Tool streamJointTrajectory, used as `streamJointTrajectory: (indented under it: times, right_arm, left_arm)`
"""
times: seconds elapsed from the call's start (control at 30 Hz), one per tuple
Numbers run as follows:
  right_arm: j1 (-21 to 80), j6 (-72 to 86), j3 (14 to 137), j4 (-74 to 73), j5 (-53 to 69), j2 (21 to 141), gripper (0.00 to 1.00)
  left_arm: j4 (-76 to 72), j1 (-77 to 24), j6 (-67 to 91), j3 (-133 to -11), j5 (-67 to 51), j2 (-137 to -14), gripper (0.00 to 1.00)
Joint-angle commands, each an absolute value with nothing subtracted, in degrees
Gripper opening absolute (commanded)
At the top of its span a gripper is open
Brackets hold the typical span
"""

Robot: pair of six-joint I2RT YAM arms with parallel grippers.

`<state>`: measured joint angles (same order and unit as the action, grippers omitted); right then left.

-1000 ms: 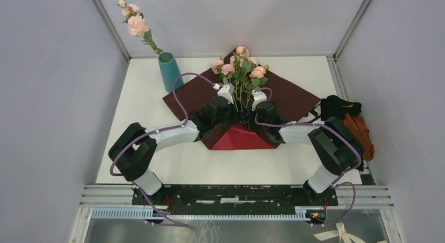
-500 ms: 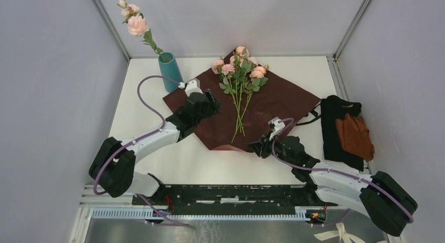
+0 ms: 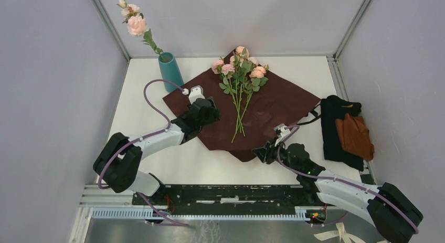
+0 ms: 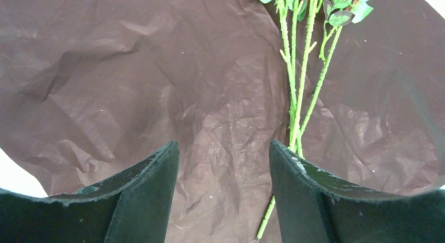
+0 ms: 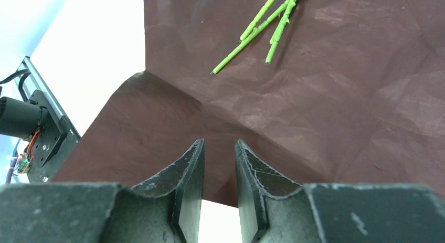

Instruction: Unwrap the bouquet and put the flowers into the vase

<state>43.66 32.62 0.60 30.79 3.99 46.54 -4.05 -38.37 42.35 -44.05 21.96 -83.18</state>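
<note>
**A:** How far along is it?

**B:** Starting at the left, the small teal tapered vase stands at the far left corner of the white surface. One pink rose on a leafy stem is in it, leaning left.

**A:** And the wrapping?

**B:** Nearly undone, I'd judge. The dark maroon wrapping paper lies spread almost flat, with no cone left. The left jaws hang open over its left half, nothing between them, just beside the stems.

**A:** The other flowers?

**B:** The loose bunch of pink and peach roses on thin green stems lies on the middle of the paper. Their heads point to the far side, well apart from the vase.

**A:** The right side?

**B:** The right jaws sit low at the paper's near corner with a narrow gap between them, and I see nothing pinched. Further right, a black-and-orange cloth pile lies at the surface's edge.

**A:** So what's left?

**B:** Unwrapping looks nearly finished. Most of the placing remains, since the lying stems have yet to go into the vase.
</note>
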Motion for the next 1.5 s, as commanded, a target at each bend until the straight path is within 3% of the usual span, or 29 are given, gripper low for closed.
streamJointTrajectory:
  times: [0.0,0.23,0.4,0.63,0.9,1.17,1.47]
  right_arm:
    - [44.11,31.61,-1.16,30.47,1.51,47.21,0.35]
    - [44.12,23.41,13.53,22.23,3.10,54.50,0.37]
    - [45.35,22.18,17.37,22.37,4.07,59.25,0.38]
    - [47.97,21.94,18.60,22.90,5.66,63.81,0.39]
    - [58.79,26.47,13.43,27.83,2.22,68.08,0.39]
    - [61.15,29.80,11.57,34.49,2.22,74.98,0.39]
    - [61.17,21.98,22.93,20.20,-3.22,67.96,0.39]
  left_arm:
    - [-6.34,-38.36,40.94,-45.79,22.31,-83.59,0.71]
    - [-11.63,-38.27,36.91,-47.32,17.57,-85.63,0.77]
    - [-11.41,-37.71,35.69,-50.23,16.84,-87.26,0.78]
    - [-9.81,-35.30,35.82,-52.37,15.47,-88.70,0.78]
    - [-9.63,-33.27,36.03,-52.64,14.61,-89.82,0.78]
    - [-10.28,-33.25,35.76,-53.70,12.19,-91.48,0.77]
    - [-11.11,-33.23,34.98,-53.91,10.90,-91.44,0.75]
